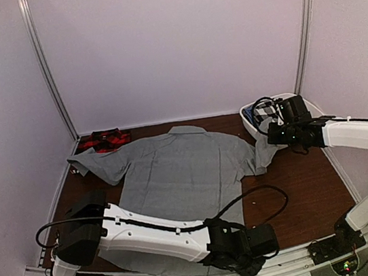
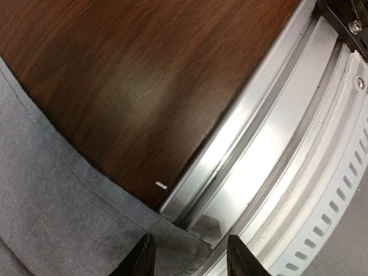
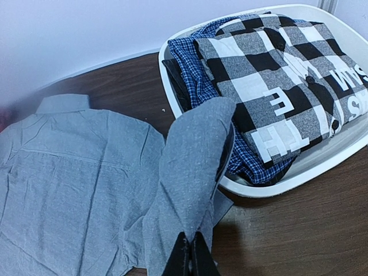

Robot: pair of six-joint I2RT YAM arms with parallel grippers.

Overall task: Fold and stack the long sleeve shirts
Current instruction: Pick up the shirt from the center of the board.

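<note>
The light grey long sleeve shirt lies spread flat on the brown table, collar toward the back wall. Its right sleeve is lifted, and my right gripper is shut on it, next to the white basket. My left gripper stands open at the table's near edge. The shirt's bottom hem lies between its black fingertips. The red-and-black plaid shirt lies crumpled at the back left corner.
A white basket at the back right holds a folded black-and-white check garment over a blue check one. An aluminium rail runs along the table's near edge. White walls close in the back and sides.
</note>
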